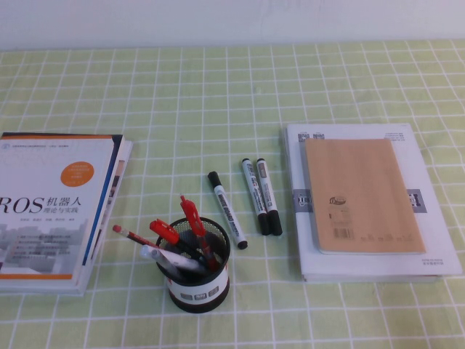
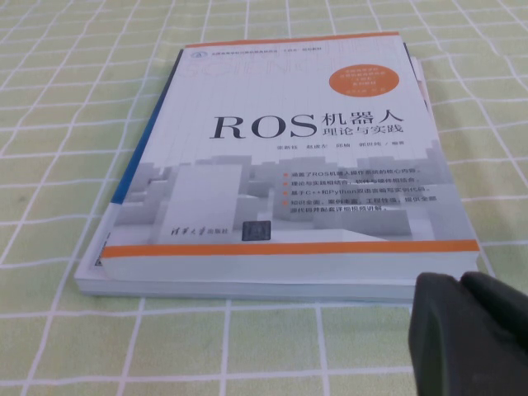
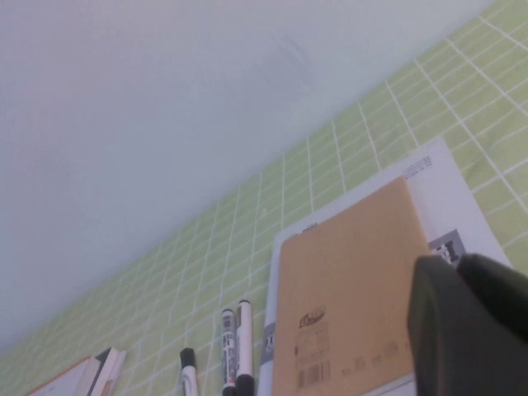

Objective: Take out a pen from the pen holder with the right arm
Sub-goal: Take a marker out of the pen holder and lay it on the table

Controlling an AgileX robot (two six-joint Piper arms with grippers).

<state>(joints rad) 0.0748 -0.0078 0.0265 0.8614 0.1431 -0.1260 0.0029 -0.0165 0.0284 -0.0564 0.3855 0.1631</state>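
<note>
Pen holder [image 1: 197, 289] at 6 o'clock on tabletop [image 1: 218, 87], pens [image 1: 166, 233] leaning inside, none lifted. Reach seemingly not begun. Right claw [image 3: 462, 318] clenched, empty, near notebook [image 1: 363, 196] at 3 o'clock; likely next: release, swing toward holder. Left claw [image 2: 466, 326] by ROS book [image 2: 280, 165], 9 o'clock; grip impossible to tell.

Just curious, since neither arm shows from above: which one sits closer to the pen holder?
Probably the left, narrowly. The left gripper is at the ROS book, which lies nearer the pen holder than the brown notebook near the right gripper.
</note>
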